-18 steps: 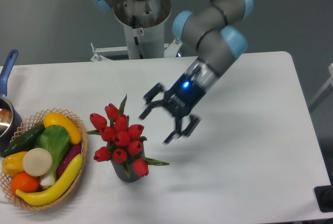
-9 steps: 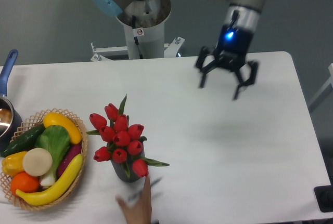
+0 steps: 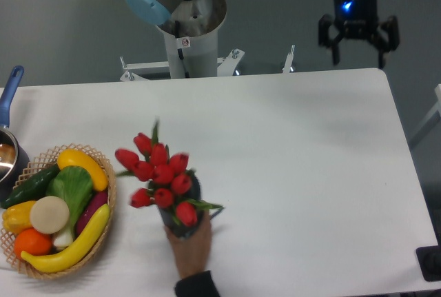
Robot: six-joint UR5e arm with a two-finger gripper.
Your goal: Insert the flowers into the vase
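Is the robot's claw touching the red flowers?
Apart. The fixed camera view shows the gripper open, up beyond the table's far edge, with bare tabletop between it and the flowers in the vase.

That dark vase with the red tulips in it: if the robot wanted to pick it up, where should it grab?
Probably low on the vase wall, coming in from the side. The flowers spread wider than the mouth and cover it from above, so a top approach is blocked. Right now a person's hand wraps the vase from the near side, and the robot's hand hangs open beyond the table's far edge.
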